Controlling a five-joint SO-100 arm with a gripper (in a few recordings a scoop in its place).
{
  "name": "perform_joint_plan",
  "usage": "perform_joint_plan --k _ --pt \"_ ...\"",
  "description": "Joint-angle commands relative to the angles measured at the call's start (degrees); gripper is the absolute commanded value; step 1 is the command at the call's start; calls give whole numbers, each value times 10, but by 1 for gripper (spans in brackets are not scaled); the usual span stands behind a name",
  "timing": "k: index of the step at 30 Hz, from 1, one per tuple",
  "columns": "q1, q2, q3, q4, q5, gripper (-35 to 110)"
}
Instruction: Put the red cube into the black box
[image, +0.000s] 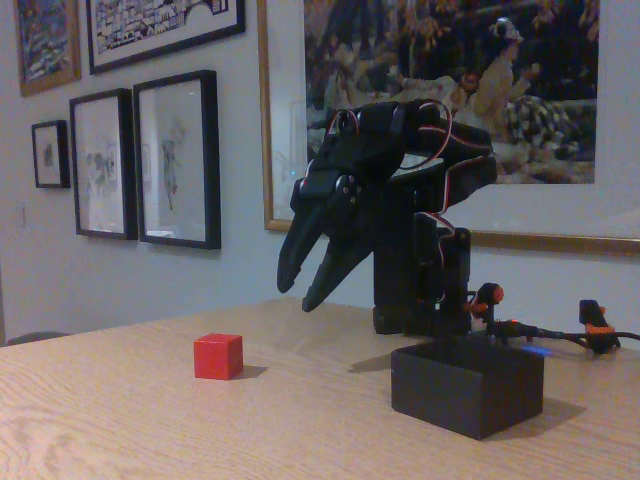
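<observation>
Wood table (120, 420), framed pics on wall behind. Gripper (308, 285) hangs w/ jaws apart, empty. Red cube (218, 356) sits below and left of it; black box (467, 385) lower right. Best approach: drop straight down, center the cube between fingers before squeezing.

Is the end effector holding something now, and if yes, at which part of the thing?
Nothing is held. The end effector hangs open in the air above the table, and the red cube sits apart on the wood.

fixed view: low, near table (120, 420) height | faces arm (420, 240) and picture wall (240, 250) | close
</observation>
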Motion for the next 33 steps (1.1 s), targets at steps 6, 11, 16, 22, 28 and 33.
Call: perform_joint_plan --k 6,11,16,22,28,33 --pt "-5 78 16 35 -19 13" --pt "-3 77 16 35 -19 13" --pt "-7 47 10 20 -24 15" --pt "-28 -72 -15 -61 -60 17" --pt "-21 -32 -3 -57 -60 17" --pt "-45 -48 -11 -61 -67 19"
